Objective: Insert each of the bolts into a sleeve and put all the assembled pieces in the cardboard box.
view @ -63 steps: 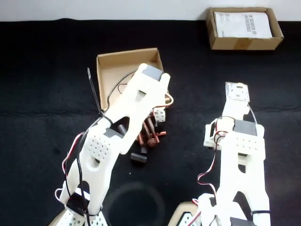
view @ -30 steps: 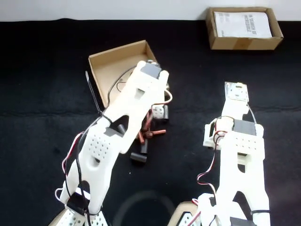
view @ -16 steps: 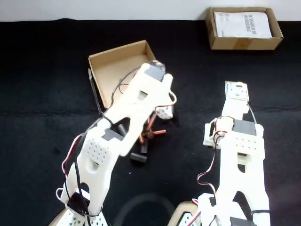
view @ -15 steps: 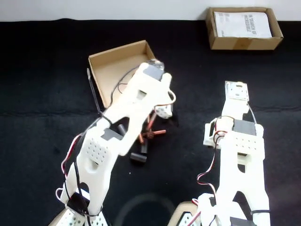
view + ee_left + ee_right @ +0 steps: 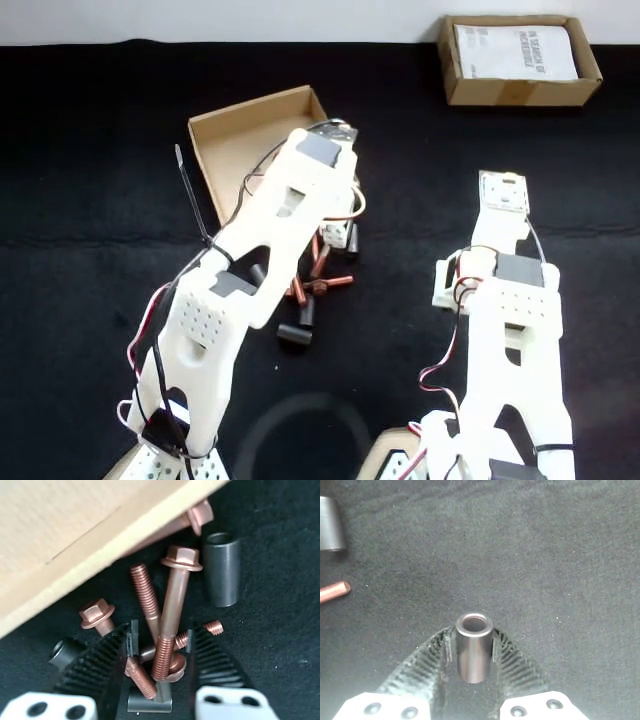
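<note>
Several copper bolts [image 5: 322, 284] lie in a heap on the black table beside the open cardboard box [image 5: 240, 135]. My left gripper [image 5: 161, 630] hangs low over this heap, open. A long bolt [image 5: 172, 605] and two other bolts lie between its fingers. The box wall [image 5: 75, 525] rises just past the heap and covers part of one bolt [image 5: 197, 517]. A dark sleeve [image 5: 221, 570] lies beside the bolts. Out to the right, my right gripper [image 5: 472, 639] is shut on an upright dark sleeve [image 5: 474, 652], its bore facing the camera.
Two loose sleeves [image 5: 293, 335] lie near the heap's front. Another sleeve [image 5: 331, 524] and a bolt tip [image 5: 332, 592] lie away from the right gripper. A second cardboard box [image 5: 520, 60] holding a paper stands at the far right corner.
The cardboard box got pushed and turned early on. The left arm has shifted a little forward over the bolt heap. The right arm has kept still with its sleeve.
</note>
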`<state>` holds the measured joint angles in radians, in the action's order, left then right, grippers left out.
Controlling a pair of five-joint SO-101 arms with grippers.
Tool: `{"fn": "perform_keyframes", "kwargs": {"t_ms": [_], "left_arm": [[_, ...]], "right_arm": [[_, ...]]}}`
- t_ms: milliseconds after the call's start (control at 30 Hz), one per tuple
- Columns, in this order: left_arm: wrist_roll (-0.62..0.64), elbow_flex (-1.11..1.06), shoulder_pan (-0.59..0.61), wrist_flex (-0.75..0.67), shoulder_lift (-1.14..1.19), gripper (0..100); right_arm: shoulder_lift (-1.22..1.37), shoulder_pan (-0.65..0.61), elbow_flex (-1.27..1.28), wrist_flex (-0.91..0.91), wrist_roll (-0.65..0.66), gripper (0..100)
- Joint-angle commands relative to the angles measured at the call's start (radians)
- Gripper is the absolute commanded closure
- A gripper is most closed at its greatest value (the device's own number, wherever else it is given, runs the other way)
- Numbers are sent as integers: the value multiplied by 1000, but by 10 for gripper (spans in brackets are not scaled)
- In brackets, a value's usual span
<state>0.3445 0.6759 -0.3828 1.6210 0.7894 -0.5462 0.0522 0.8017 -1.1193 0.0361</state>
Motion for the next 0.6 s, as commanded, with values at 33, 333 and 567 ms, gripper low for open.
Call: {"fn": "perform_keyframes", "kwargs": {"t_ms": [33,333,567], "left_arm": [[-17,-1,15,-6,-62,809],[-135,-1,19,-83,-58,793],[-153,-2,16,-89,-54,796]], "right_arm": [[1,12,-2,13,6,991],[1,13,-2,13,6,991],[1,61,-2,30,6,991]]}}
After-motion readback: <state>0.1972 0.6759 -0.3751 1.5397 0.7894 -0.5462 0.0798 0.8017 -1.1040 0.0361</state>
